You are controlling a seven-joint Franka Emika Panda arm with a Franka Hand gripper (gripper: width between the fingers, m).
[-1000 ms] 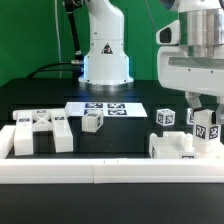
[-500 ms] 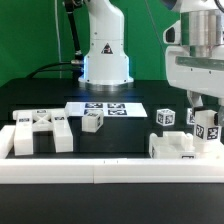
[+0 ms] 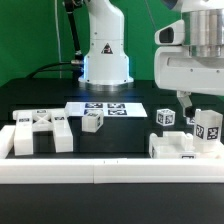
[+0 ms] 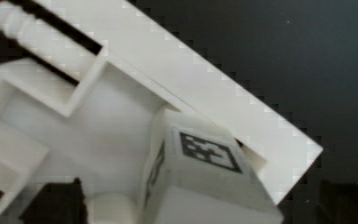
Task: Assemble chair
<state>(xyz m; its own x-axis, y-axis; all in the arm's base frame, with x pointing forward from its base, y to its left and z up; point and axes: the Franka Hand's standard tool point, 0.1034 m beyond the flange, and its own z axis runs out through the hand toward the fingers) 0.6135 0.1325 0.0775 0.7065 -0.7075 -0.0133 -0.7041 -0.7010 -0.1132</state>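
Note:
My gripper (image 3: 202, 108) hangs at the exterior view's right, just above a white tagged post (image 3: 209, 129). The post stands upright on the low white seat part (image 3: 180, 147). The jaws stand apart over the post and hold nothing. A small tagged block (image 3: 165, 118) stands just behind the seat part. In the wrist view the post's tag (image 4: 208, 150) and the white seat part (image 4: 60, 110) fill the picture, and my fingers do not show clearly. A white cross-braced chair part (image 3: 40, 131) lies at the exterior view's left. A small tagged block (image 3: 93, 121) lies in the middle.
The marker board (image 3: 105, 107) lies flat behind the small block. The long low white border rail (image 3: 110, 171) runs along the front. The white robot base (image 3: 105, 50) stands at the back centre.
My gripper has opened over the tagged post. The post stays standing on the seat part.

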